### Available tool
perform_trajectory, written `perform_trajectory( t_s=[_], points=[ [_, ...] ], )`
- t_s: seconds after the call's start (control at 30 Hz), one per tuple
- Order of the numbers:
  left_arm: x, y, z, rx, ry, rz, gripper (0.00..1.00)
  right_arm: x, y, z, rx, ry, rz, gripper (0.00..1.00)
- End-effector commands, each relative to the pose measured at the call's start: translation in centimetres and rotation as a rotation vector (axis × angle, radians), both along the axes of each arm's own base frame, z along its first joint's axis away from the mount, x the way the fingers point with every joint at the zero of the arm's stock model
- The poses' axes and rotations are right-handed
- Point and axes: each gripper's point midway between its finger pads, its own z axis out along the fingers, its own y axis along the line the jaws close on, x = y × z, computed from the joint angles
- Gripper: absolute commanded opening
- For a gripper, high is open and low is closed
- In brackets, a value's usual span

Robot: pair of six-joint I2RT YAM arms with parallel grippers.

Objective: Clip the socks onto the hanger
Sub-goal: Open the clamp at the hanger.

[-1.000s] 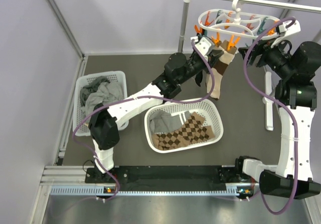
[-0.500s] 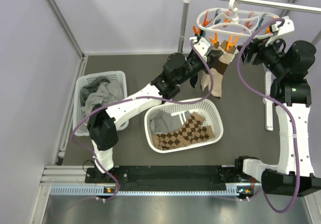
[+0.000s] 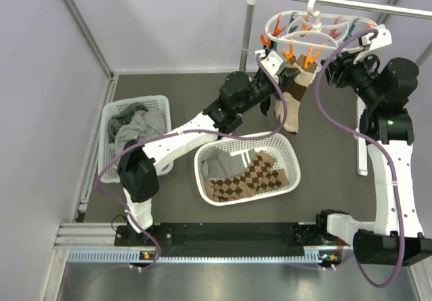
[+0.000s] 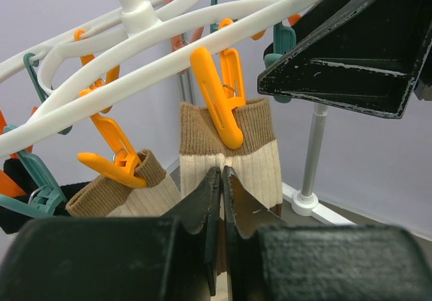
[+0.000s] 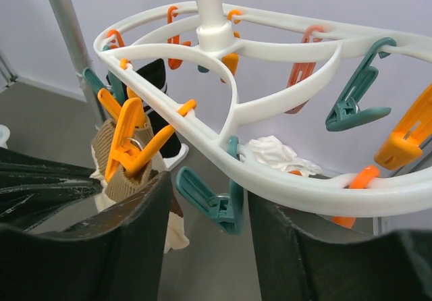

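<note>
Bench: dark surface filling the middle of the top view; two white baskets stand on it.
Baskets: the centre one holds a brown diamond cloth and a grey piece that may be socks; the left one holds a grey heap.
Hanger: white oval frame hooked on the rail at the upper right of the top view, hanging free and therefore likely to swing.
Tan socks: two hang from the frame's near rim, each cuff bitten by an orange peg. A black sock hangs behind them.
Left tool: fingers pressed together just below the clipped cuff. Whether they pinch a fold of it cannot be told.
Right tool: fingers apart, one on each side of a teal peg, not yet pressing it.
Step in hand: probably taking hold of that free teal peg, to open it or to steady the frame.
Doing it well: close on the peg's tail ends, not on its biting tips, and squeeze squarely so it does not twist on the rim.
Also: the left tool should avoid dragging down on the cuff, which could slip out of the orange peg.
Risk: a sideways push would set the frame rocking.
</note>
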Motion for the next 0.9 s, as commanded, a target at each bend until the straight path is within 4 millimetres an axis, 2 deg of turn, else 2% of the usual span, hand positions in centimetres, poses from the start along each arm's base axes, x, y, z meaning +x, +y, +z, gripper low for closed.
perform_trajectory(
  t_s=[0.0,0.27,0.37,0.5,0.53,0.63,0.67,0.73,0.77,0.83,0.87],
  points=[
    [-1.3,1.5,3.7,-0.062,-0.061,-0.005,0.09,-0.8,0.5,2.5,0.029,-0.094,0.006,0.44],
    [-0.8,1.6,3.0,-0.043,-0.061,0.017,0.09,-1.1,0.4,1.7,0.117,-0.063,-0.017,0.28],
    [-0.6,1.7,2.5,-0.032,-0.062,0.029,0.13,-1.1,0.3,1.5,0.156,-0.048,-0.031,0.22],
    [-0.5,1.9,1.9,-0.02,-0.058,0.04,0.21,-1.1,0.0,1.1,0.218,-0.024,-0.059,0.16],
    [-0.7,2.0,2.1,-0.026,-0.063,0.039,0.27,-1.2,-0.1,1.1,0.229,-0.02,-0.064,0.14],
    [-0.9,2.4,2.1,-0.029,-0.066,0.041,0.37,-1.2,0.0,1.0,0.266,-0.003,-0.068,0.1],
    [-1.0,2.5,1.7,-0.022,-0.061,0.041,0.39,-1.2,0.1,1.0,0.283,0.004,-0.067,0.1],
    [-1.5,3.0,2.1,-0.021,-0.071,0.039,0.44,-1.3,0.2,1.0,0.298,0.005,-0.061,0.08],
    [-1.5,3.1,1.1,0.0,-0.059,0.039,0.47,-1.4,0.2,1.0,0.308,0.009,-0.06,0.07],
    [-2.0,3.7,1.0,0.014,-0.058,0.04,0.5,-1.4,0.2,1.0,0.321,0.015,-0.064,0.05],
    [-2.1,3.8,-0.6,0.049,-0.034,0.038,0.54,-1.5,0.3,1.0,0.332,0.018,-0.063,0.05]
  ],
)
